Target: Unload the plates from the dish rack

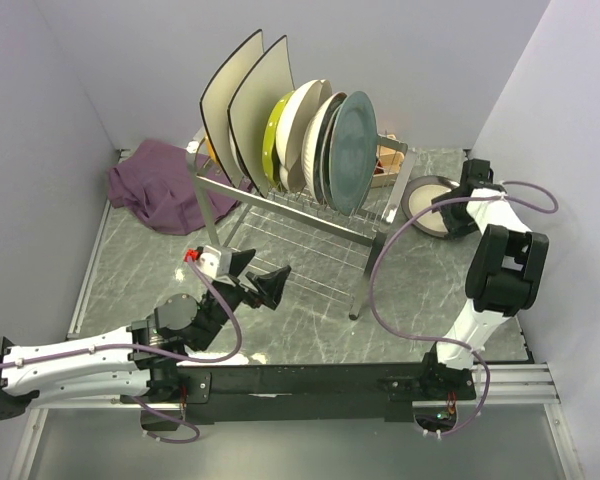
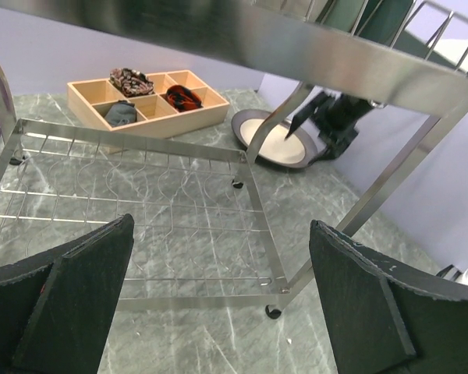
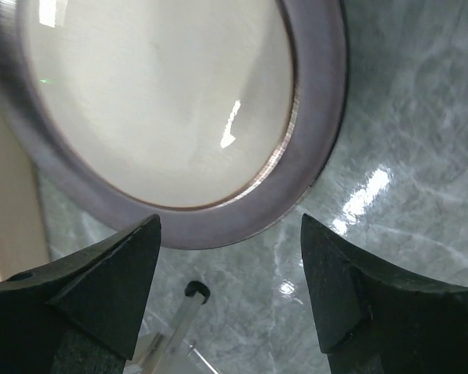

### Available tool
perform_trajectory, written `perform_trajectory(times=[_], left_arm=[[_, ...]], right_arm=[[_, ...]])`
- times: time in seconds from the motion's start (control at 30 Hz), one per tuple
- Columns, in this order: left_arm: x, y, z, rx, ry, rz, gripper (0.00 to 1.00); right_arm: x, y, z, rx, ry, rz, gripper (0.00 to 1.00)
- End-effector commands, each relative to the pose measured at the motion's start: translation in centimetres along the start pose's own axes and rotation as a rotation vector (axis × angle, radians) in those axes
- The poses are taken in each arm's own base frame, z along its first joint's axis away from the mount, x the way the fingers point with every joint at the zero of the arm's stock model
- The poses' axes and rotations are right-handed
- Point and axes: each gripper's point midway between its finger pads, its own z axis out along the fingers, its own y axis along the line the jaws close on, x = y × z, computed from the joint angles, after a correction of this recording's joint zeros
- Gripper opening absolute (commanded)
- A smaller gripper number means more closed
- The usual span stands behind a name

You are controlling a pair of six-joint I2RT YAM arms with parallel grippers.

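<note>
Top external: the dish rack [image 1: 375,240] stands mid-bench [image 1: 300,330], its plates [image 1: 310,135] upright in the tines. We count six or so, though they overlap too much to be sure. A brown-rimmed plate [image 1: 425,195] lies flat near the bench's right edge, beside the rack. The right gripper [image 3: 228,234] hovers over its rim — jaws apart, gripping nothing. The left gripper [image 2: 220,234] gapes wide at the rack's near side — high, nothing between its fingers.
</note>
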Motion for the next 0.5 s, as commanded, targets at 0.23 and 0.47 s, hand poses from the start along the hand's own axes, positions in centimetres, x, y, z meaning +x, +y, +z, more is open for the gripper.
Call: perform_trajectory(times=[0.23,0.47], left_arm=[[-0.9,-0.3,0.0,0.007,-0.027,-0.013,0.99],[-0.6,-0.3,0.1,0.004,-0.022,-0.005,0.99]], right_arm=[[-0.7,0.2,3.3,-0.02,-0.049,0.121,0.79],[-2.8,1.4,4.9,-0.013,-0.096,0.103,0.77]])
